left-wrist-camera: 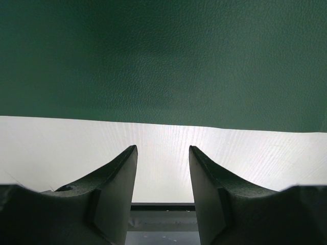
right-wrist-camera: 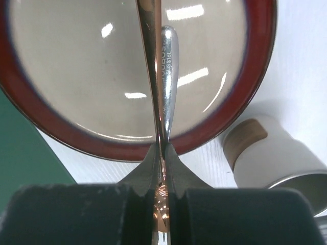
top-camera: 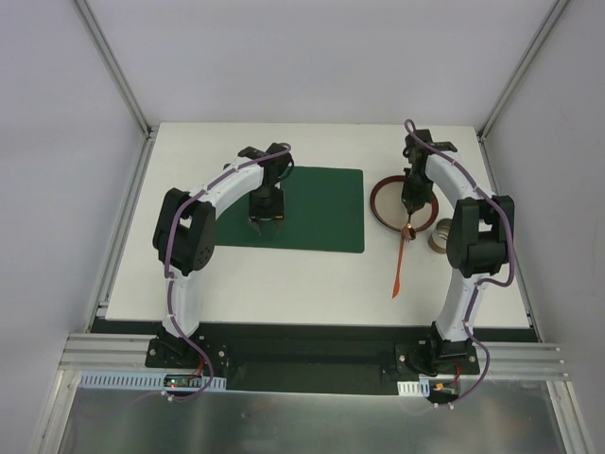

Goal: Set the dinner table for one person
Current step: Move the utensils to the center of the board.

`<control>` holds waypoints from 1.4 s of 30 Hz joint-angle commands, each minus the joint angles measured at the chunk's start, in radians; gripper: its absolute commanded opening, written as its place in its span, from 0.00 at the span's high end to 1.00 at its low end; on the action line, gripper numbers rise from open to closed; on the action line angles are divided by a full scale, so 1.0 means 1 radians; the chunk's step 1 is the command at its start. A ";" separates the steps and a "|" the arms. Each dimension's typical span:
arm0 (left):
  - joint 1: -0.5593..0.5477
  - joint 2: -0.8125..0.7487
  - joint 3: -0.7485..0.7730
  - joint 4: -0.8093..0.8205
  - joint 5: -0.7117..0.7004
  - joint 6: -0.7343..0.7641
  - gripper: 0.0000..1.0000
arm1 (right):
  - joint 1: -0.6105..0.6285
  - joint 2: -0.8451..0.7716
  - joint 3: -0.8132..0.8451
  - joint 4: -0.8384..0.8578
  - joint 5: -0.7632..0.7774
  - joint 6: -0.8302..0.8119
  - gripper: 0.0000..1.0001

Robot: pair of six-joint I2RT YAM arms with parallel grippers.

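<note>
The white dinner table (top-camera: pixel 284 284) carries a dark green placemat (top-camera: pixel 321 208). My left gripper (top-camera: pixel 266 225) is open and empty, low over the placemat's near edge; the left wrist view shows it (left-wrist-camera: pixel 163 150) above the mat (left-wrist-camera: pixel 163 61) and bare table (left-wrist-camera: pixel 51 148). My right gripper (top-camera: pixel 408 223) is shut on a copper-coloured utensil (top-camera: pixel 400 270) that slants toward the near side. In the right wrist view the gripper (right-wrist-camera: pixel 163 148) pinches the copper strip (right-wrist-camera: pixel 148 51), with a silver handle (right-wrist-camera: pixel 168 61) beside it, above a red-rimmed plate (right-wrist-camera: pixel 61 127).
The red-rimmed plate (top-camera: pixel 378 203) lies just right of the placemat. A white cup with a tan band (top-camera: pixel 440 236) stands upright near the plate's near-right edge, also in the right wrist view (right-wrist-camera: pixel 276 153). Aluminium frame posts stand at the table's far corners.
</note>
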State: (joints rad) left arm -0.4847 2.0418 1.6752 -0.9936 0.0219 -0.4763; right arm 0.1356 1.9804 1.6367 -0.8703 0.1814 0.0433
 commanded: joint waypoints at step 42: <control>-0.006 -0.037 0.032 -0.039 -0.017 0.008 0.55 | 0.279 -0.054 -0.340 0.105 0.030 0.135 0.99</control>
State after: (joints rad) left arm -0.4847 2.0418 1.6951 -0.9943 0.0212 -0.4755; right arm 0.4007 1.8786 1.3033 -0.7788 0.2276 0.1413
